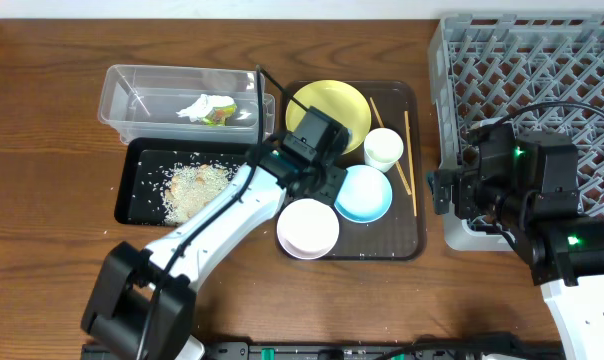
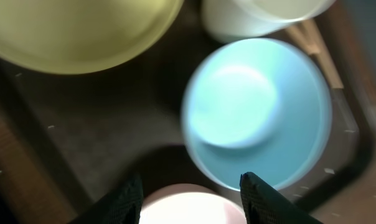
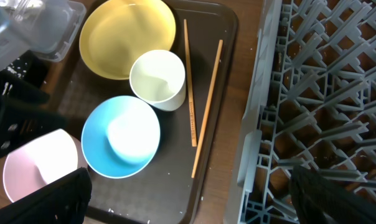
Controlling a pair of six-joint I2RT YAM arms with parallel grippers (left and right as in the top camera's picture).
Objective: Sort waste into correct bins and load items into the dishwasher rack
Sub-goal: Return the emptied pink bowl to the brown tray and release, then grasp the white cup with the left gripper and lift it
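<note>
On desk (image 1: pixel 42 150), brown tray (image 1: pixel 397 235) with yellow plate (image 1: pixel 332 100), white cup (image 1: pixel 384 148), blue bowl (image 1: pixel 367 195), white bowl (image 1: pixel 307 228), chopsticks (image 1: pixel 407 150). Above both bowls, left jaws spread, empty. Over grey rack (image 1: pixel 522 60) edge, right jaws spread, empty. Wrapper (image 1: pixel 210 108) in clear tub (image 1: pixel 132 95); grains (image 1: pixel 192 190) in black tray (image 1: pixel 142 165).

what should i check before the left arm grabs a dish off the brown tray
1. Left gripper open and empty: ok, nothing between its fingers.
2. Target lined up: cannot tell; it hangs between the white bowl and the light-blue bowl.
3. Waste sorted: ok, wrapper in the clear tub, rice in the black tray.
4. Dishwasher rack ready: ok, no dishes in its visible part.
5. Right gripper out of the way: ok, open, by the rack's edge.
</note>
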